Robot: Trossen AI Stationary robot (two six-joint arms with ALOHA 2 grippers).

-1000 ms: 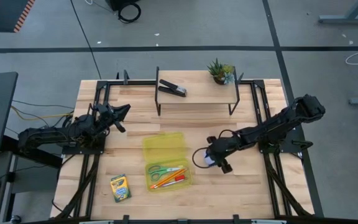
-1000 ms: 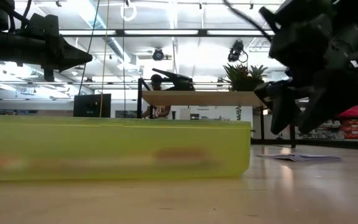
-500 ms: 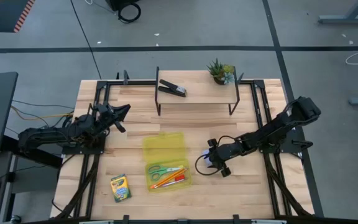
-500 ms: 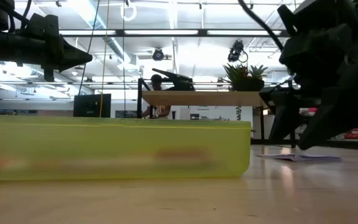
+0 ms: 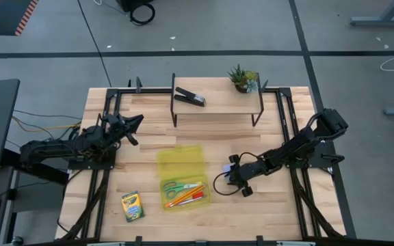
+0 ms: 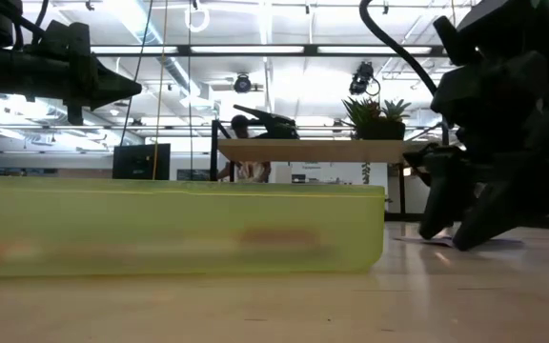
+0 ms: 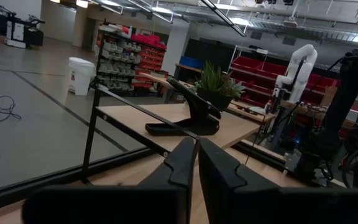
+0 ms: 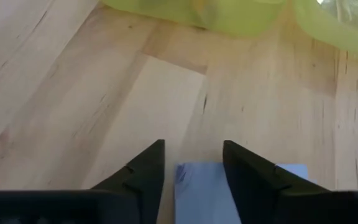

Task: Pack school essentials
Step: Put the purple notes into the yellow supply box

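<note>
Right tool [image 5: 235,179] down at the table [image 5: 286,205], fingers spread astride one edge of the pale-blue note pad [image 8: 232,193], which lies flat at 3 o'clock of the yellow case [image 5: 182,176]; likely set for a pinch. Scissors [image 5: 176,186] and pencils [image 5: 185,196] already in the case. Crayon box [image 5: 132,206] waits at 8 o'clock. Left tool [image 5: 133,126] idle, fingers pressed together.

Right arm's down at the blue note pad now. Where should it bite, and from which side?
Take the note pad by its near edge, coming from above at a slant as the right gripper already does. It lies flat on the table, thin, so the open jaws probably have to straddle one edge rather than its face.
</note>
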